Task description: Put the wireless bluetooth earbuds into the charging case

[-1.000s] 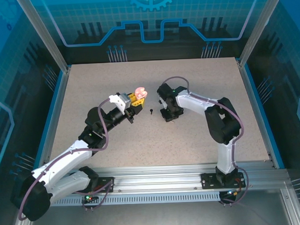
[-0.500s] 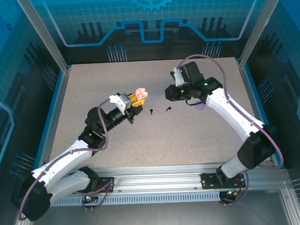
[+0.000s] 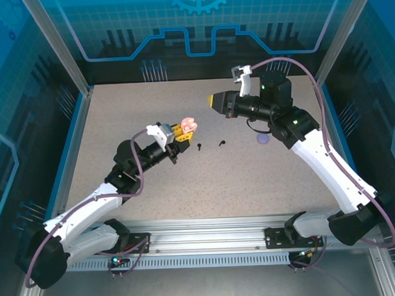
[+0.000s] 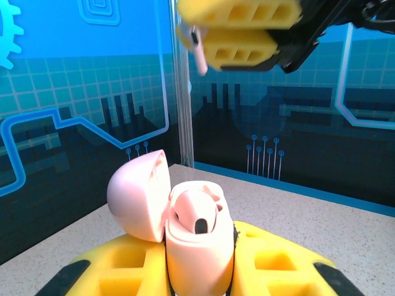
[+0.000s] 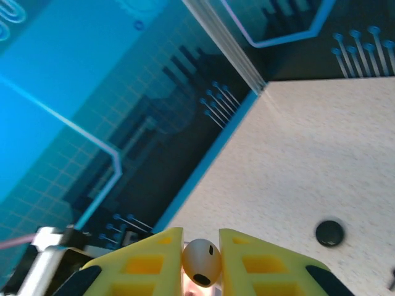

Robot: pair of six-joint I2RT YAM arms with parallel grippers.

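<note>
Case (image 4: 197, 246) pink, lid open, looks like 1 bud seated, clamped in L gripper (image 3: 182, 130) | R gripper (image 5: 200, 246) pinching 1 pink bud (image 5: 201, 262) | 2 black buds (image 3: 201, 146) loose, surface (image 3: 150, 98) centre

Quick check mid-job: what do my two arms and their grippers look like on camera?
The left arm and right arm have white shells with black joints, and a mauve cable loops alongside each. The left gripper and right gripper have yellow fingers with rectangular cut-outs, on black mounts.
</note>
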